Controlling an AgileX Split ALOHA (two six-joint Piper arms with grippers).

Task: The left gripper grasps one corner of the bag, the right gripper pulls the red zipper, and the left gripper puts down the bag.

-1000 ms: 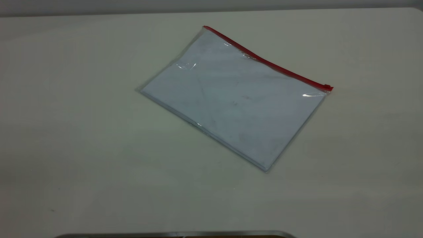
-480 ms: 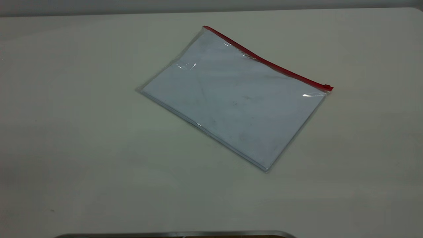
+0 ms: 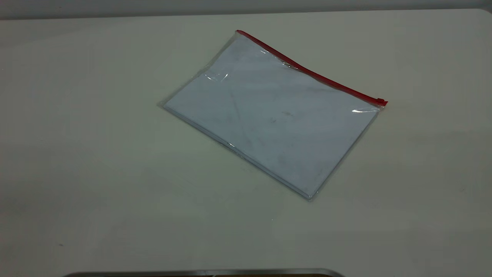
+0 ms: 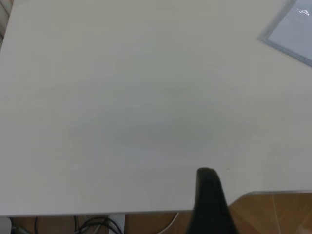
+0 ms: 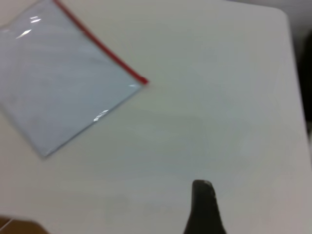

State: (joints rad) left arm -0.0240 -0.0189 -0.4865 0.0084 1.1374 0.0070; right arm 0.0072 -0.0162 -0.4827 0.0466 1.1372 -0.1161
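The bag [image 3: 273, 115], a flat clear pouch with white sheets inside, lies askew on the pale table [image 3: 96, 154], near the middle and toward the far side. The red zipper [image 3: 307, 71] runs along its far long edge, and the small slider tab [image 3: 381, 102] sits at the right end. Neither gripper appears in the exterior view. In the left wrist view a black part of my left gripper [image 4: 207, 195] hangs over the table's near edge, far from the bag's corner [image 4: 292, 31]. My right gripper [image 5: 202, 207] is over bare table, well away from the bag [image 5: 63, 83] and the zipper [image 5: 100, 46].
A metal-rimmed cutout in the table's near edge shows the brown floor. Beyond that edge the left wrist view shows wooden floor [image 4: 278, 212] and cables [image 4: 97, 226]. The table's rounded far right corner [image 5: 280, 14] is visible.
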